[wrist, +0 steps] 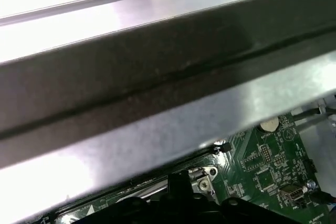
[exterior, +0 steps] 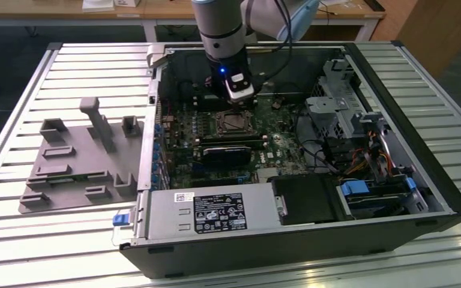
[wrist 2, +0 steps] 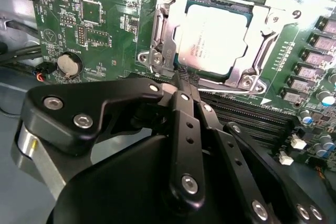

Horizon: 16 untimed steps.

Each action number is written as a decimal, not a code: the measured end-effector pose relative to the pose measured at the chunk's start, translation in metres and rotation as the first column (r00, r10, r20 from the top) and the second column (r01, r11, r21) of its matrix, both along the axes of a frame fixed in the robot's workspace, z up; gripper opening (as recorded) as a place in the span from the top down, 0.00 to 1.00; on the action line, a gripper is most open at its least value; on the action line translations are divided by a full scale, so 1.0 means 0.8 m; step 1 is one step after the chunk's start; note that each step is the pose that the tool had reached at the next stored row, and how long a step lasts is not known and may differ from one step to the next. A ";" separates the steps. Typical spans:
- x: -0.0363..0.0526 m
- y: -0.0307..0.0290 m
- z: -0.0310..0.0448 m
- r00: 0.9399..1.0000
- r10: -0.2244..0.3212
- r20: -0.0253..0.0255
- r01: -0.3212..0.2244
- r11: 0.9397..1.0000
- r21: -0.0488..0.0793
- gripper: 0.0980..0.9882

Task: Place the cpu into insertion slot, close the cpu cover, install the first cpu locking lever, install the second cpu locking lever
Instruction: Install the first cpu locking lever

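One seemingly light, fragile cpu (exterior: 233,122) lies beneath its thin cpu cover (wrist 2: 161,30), six o'clock from your empty gripper (wrist 2: 182,84) in the exterior view, fingers (wrist 2: 185,129) pressed together; touch edges only.

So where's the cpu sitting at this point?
In the second wrist view the cpu lies flat on the green motherboard, framed by the cpu cover, just beyond the gripper.
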State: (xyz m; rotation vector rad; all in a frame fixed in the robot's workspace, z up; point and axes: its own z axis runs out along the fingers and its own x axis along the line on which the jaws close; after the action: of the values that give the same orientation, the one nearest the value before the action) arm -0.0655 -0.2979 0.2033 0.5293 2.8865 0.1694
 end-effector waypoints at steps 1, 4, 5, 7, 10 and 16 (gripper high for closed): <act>0.000 0.0008 -0.0001 1.000 -0.005 0.000 0.005 1.000 0.000 1.00; 0.000 0.0037 -0.0005 1.000 -0.019 0.000 0.019 1.000 0.000 1.00; 0.000 0.0047 -0.0005 1.000 -0.023 0.000 0.023 1.000 0.000 1.00; 0.000 0.0072 -0.0007 1.000 -0.030 0.000 0.030 1.000 0.000 1.00; 0.000 0.0108 -0.0007 0.999 -0.038 0.000 0.038 0.999 0.000 1.00; 0.000 0.0145 -0.0010 0.998 -0.056 0.000 0.056 0.998 0.000 1.00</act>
State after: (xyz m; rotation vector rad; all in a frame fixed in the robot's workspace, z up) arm -0.0655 -0.2863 0.2025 0.6096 2.8678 0.1610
